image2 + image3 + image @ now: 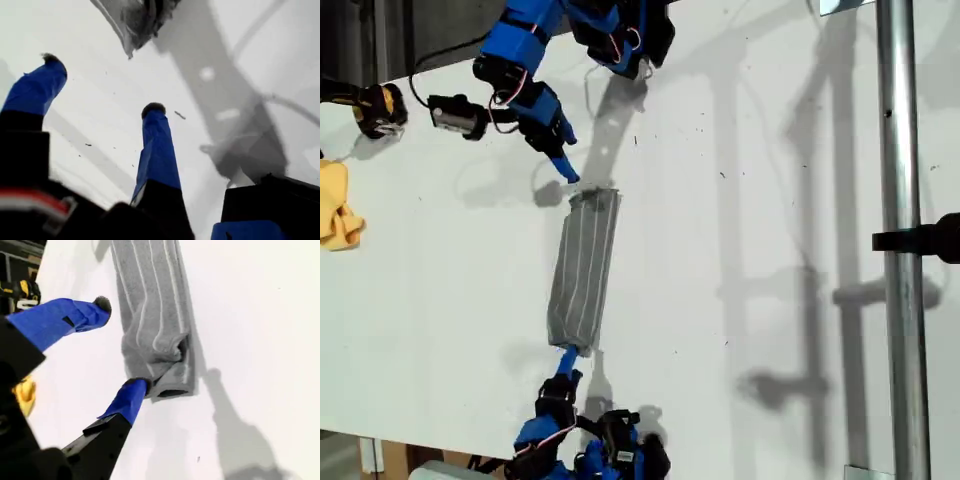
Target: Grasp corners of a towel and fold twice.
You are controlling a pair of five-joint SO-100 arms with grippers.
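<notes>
The towel lies folded into a narrow strip (both folds look done); my first pincer and second pincer gape apart, empty.

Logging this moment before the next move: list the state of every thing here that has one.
towel: folded into a narrow strip, lying flat, not gripped.
my first claw: open, just short of one end of the towel.
my second claw: open, one fingertip against the towel's other end.
yellow cloth: crumpled, at the exterior view's left edge.
</notes>
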